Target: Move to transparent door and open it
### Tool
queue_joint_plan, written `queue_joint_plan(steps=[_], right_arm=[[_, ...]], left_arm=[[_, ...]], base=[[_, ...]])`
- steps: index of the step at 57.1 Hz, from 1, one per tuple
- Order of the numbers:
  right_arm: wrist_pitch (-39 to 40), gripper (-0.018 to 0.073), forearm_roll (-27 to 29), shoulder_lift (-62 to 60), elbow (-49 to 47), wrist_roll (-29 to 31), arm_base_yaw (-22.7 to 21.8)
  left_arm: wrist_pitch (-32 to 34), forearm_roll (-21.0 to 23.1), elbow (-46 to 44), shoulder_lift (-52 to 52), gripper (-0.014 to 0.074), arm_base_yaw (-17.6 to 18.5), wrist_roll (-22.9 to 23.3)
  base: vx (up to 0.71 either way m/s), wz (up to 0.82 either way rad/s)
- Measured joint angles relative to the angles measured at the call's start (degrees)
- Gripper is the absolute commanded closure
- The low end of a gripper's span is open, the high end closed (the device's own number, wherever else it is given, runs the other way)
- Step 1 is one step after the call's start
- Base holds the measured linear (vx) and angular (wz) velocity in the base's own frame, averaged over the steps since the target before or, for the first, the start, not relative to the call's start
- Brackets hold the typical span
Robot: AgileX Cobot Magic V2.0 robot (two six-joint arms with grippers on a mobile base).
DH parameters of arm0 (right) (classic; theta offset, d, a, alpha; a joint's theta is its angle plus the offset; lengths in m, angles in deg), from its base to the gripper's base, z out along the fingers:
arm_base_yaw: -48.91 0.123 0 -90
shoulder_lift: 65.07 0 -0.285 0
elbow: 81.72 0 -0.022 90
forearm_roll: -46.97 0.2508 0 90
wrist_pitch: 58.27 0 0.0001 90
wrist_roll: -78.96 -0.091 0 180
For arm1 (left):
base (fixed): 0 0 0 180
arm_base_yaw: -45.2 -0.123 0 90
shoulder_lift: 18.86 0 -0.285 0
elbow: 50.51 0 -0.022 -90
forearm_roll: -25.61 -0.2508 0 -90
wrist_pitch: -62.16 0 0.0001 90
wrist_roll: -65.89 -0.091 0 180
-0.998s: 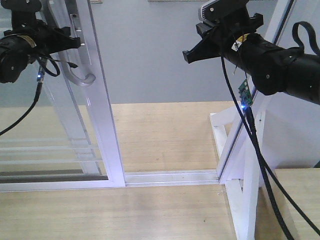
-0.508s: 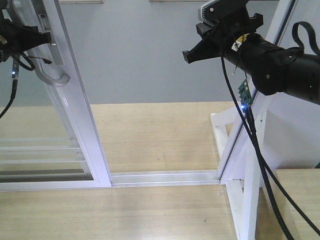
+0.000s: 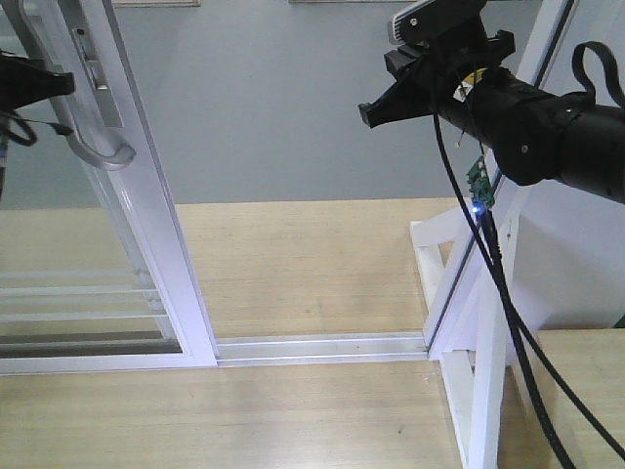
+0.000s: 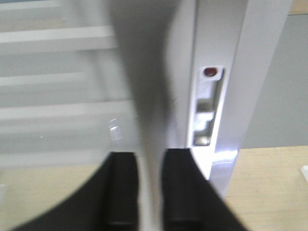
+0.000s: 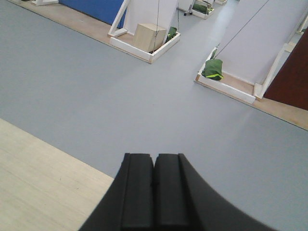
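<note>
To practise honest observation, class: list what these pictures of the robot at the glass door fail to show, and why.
1. Whether the left claw presses the curved grey pull handle: left wrist view blurred; front view's left edge cuts the claw off.
2. Top of the white-framed clear glass sliding door: front view's upper edge.

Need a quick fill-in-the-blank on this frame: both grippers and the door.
1. At the transparent door, the left gripper is shut near the curved grey ___.
2. The right gripper is shut and holds ___.
3. In the front view, the open gap lies to the ___ of the door.
Missing words: handle; nothing; right.
</note>
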Motion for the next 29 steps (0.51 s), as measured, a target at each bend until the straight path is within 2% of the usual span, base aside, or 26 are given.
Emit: queue_joint_plan(steps=[5, 12, 29], right_arm=[[-0.17, 0.0568, 0.00, 0.00, 0.00, 0.00, 0.00], [-1.26, 0.0566, 0.00, -0.15, 0.00, 0.00, 0.00], [-13.64, 0.0565, 0.07, -10.18, 0.00, -0.38, -0.08]], left_arm=[[0.18, -0.06, 4.40, -6.66, 0.0603, -1.83, -0.07], [-0.07, -0.21, 11.08, -14.81, 0.0603, -2.32, -0.79], [-2.04, -0.45, 24.26, -33.52, 0.0603, -2.24, -1.89]], base=[[0.00, 0.02], [0.00, 0.01], [0.00, 0.00]])
